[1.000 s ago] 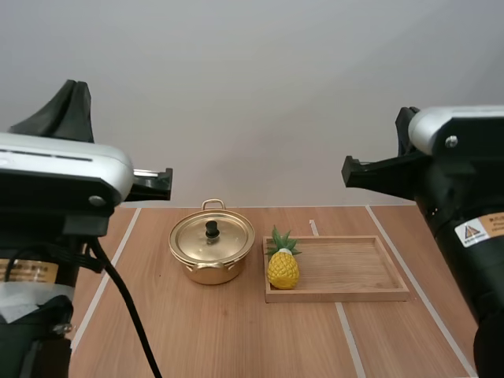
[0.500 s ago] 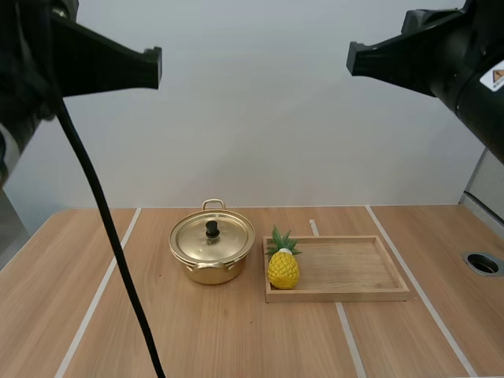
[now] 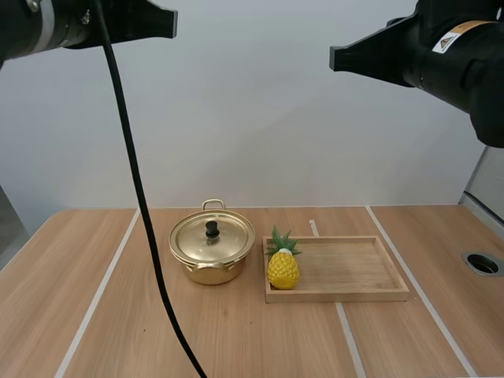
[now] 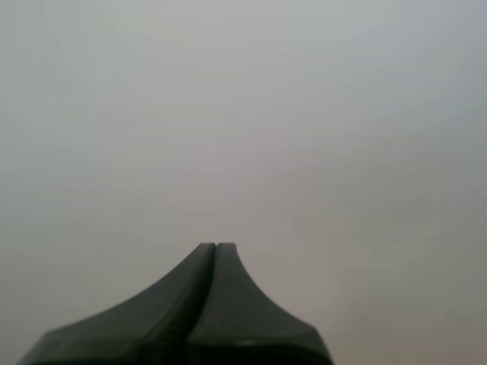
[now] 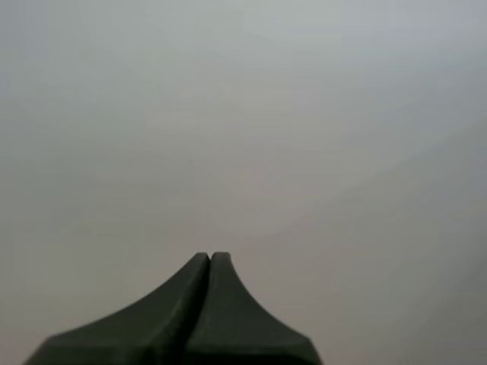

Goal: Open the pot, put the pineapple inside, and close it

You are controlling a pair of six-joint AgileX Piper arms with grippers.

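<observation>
A gold pot [image 3: 211, 250] with its lid [image 3: 212, 237] on and a black knob stands mid-table. Just to its right a yellow pineapple [image 3: 283, 265] with green leaves stands upright in the left end of a wooden tray [image 3: 346, 272]. High above the table, my left gripper [image 3: 167, 24] points inward from the left and my right gripper [image 3: 337, 58] from the right, both far from the pot. My left gripper [image 4: 216, 247] is shut on nothing, its fingers together as one dark wedge against the plain wall. My right gripper [image 5: 210, 256] is shut the same way.
The wooden table [image 3: 157, 331] carries pale tape lines running front to back. A round hole [image 3: 482, 263] sits in the table near its right edge. The rest of the tray holds nothing.
Both arms have risen from low beside the table to high above it, uncovering the table's sides. The pot, pineapple and tray have stayed put.
</observation>
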